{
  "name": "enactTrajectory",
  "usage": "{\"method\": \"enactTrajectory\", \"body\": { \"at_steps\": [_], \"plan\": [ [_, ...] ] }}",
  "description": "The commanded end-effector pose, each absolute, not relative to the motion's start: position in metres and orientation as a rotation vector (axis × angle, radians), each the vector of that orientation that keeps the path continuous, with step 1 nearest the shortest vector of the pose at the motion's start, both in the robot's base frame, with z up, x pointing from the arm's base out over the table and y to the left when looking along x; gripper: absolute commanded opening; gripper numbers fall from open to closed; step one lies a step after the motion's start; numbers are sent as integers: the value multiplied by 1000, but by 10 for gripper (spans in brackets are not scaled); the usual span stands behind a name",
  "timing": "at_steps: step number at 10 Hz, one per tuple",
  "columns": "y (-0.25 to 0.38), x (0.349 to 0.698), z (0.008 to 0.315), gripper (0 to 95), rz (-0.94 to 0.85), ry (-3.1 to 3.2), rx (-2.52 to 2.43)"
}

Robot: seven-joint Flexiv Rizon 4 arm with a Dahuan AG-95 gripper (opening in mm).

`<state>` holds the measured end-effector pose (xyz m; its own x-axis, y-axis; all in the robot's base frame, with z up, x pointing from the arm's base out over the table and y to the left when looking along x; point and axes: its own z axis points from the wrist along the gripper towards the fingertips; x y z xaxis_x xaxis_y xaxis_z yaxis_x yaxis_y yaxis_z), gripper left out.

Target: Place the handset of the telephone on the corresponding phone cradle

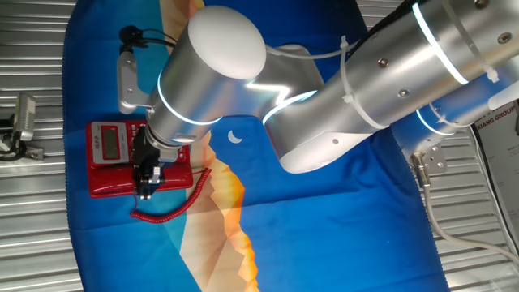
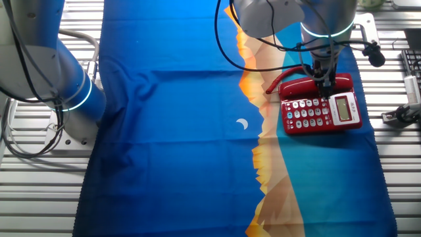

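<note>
Blue cloth (image 2: 164,131) bears the telephone (image 2: 320,112); jaws (image 2: 324,84) grip the handset (image 2: 309,86) over its phone cradle (image 1: 117,189)

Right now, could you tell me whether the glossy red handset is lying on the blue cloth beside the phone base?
No, the handset sits on the telephone, under the gripper.

The glossy red plastic handset (image 2: 308,85), a long bar with rounded ends, lies flat along the far strip of my square red desk telephone (image 2: 320,112), on its plain recessed cradle (image 2: 345,83). Its red coiled cord (image 1: 174,209) curls off the end. The grey-green screen (image 2: 341,108) and round buttons face up.
</note>
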<state>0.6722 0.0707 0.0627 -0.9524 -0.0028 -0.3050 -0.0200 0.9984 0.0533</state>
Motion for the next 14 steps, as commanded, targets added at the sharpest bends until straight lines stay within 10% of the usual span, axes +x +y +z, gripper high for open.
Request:
{"method": "enactTrajectory", "body": {
  "at_steps": [1,14],
  "plan": [
    [71,673,63,950,83,2836,-16],
    [72,653,108,950,51,3047,43]
  ]
}}
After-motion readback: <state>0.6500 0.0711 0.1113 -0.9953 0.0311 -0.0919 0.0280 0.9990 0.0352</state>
